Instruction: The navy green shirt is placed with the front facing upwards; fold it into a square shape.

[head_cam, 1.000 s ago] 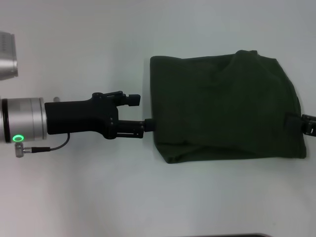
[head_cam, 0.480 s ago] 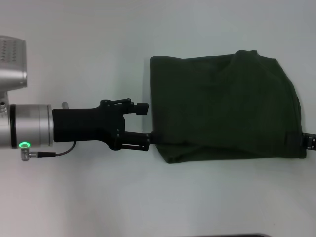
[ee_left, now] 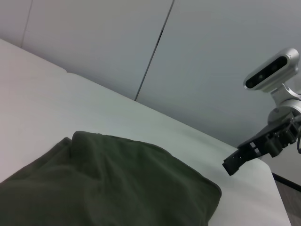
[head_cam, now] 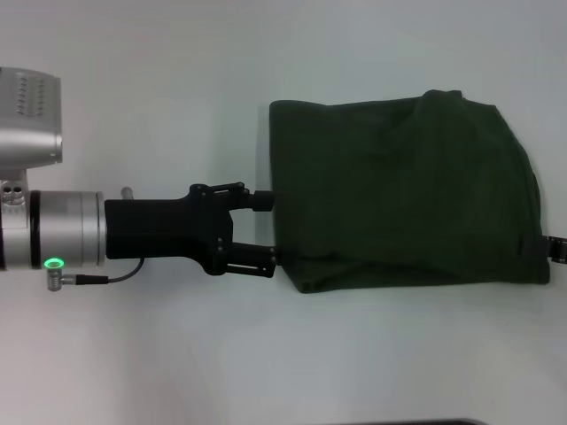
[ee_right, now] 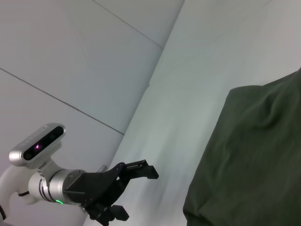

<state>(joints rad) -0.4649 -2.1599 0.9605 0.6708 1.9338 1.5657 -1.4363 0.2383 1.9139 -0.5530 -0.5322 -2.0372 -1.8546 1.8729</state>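
Left tool (head_cam: 264, 232), fingers apart, meets folded navy green shirt (head_cam: 403, 190); right tool's state seems unreadable.

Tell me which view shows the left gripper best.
The head view: the left gripper shows side-on, fingers apart, tips at the shirt's left edge. The right wrist view shows it farther off, also open, off the cloth's edge. The left wrist view shows none of its own fingers, only the shirt and the right gripper.
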